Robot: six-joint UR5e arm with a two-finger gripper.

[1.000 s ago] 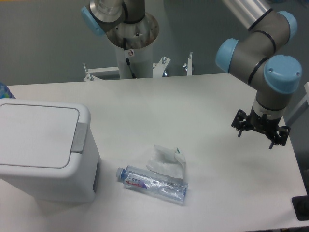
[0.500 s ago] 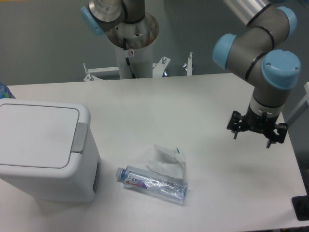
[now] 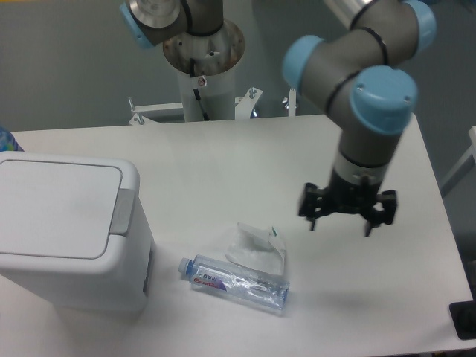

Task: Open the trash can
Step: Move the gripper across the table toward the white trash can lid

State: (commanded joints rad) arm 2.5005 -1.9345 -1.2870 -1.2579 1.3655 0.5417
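Observation:
The trash can (image 3: 67,230) is a boxy white bin at the table's left, near the front edge. Its flat lid lies shut, with the grey push tab (image 3: 121,211) on its right rim. My gripper (image 3: 340,224) hangs above the table right of centre, well to the right of the can, pointing down. Its fingers (image 3: 313,220) stand apart and hold nothing.
A clear plastic water bottle (image 3: 234,282) lies on its side near the front, between the can and the gripper. A crumpled clear plastic wrapper (image 3: 256,246) lies just behind it. The arm's base column (image 3: 204,67) stands behind the table.
The arm has swung left and forward, bringing the gripper from the table's right edge toward the centre. The trash can, bottle and wrapper have not moved.

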